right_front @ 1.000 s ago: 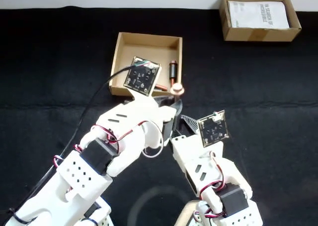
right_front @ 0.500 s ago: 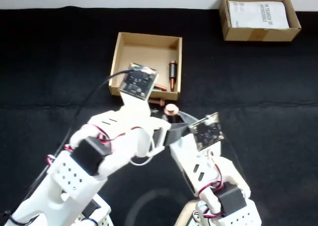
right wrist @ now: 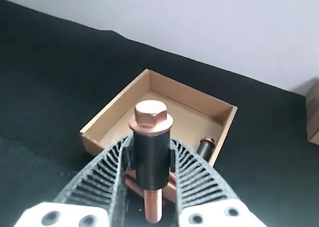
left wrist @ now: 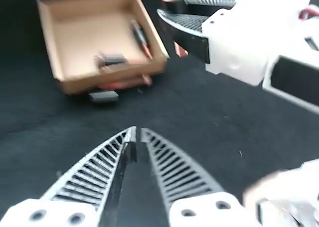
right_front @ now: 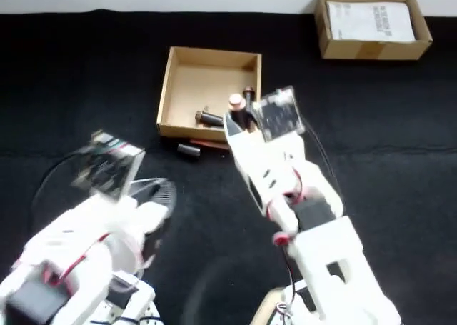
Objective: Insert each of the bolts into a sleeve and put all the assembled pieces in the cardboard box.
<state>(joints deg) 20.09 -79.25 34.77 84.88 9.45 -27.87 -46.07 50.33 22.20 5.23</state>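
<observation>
Holding an assembled piece (right wrist: 150, 162) upright, bolt head on top and threaded tip pointing down, the right end effector (right wrist: 149, 148) was clamped on the dark sleeve from both sides. We saw it poised by the near right corner of the box (right_front: 175, 131). In its wrist view the open box lay just ahead and below. The piece's long axis stood vertical, across the box floor rather than along it. By our reading, a short carry forward and a release would land it inside.

Two pieces already lay in the box, one (right_front: 208, 117) near the front wall and one (right_front: 248, 94) by the right wall. A loose sleeve (right_front: 188, 151) and a loose bolt (right_front: 212, 144) rested on the black tabletop (right_front: 371, 125) just outside the front wall, close together. The bolt lay along the wall.

The left end effector (left wrist: 137, 135) sat well back from the box, its fingers all but closed and gripping nothing. We judged the right arm much the nearer to the box, and the loose pair to lie between the left arm and the box.
</observation>
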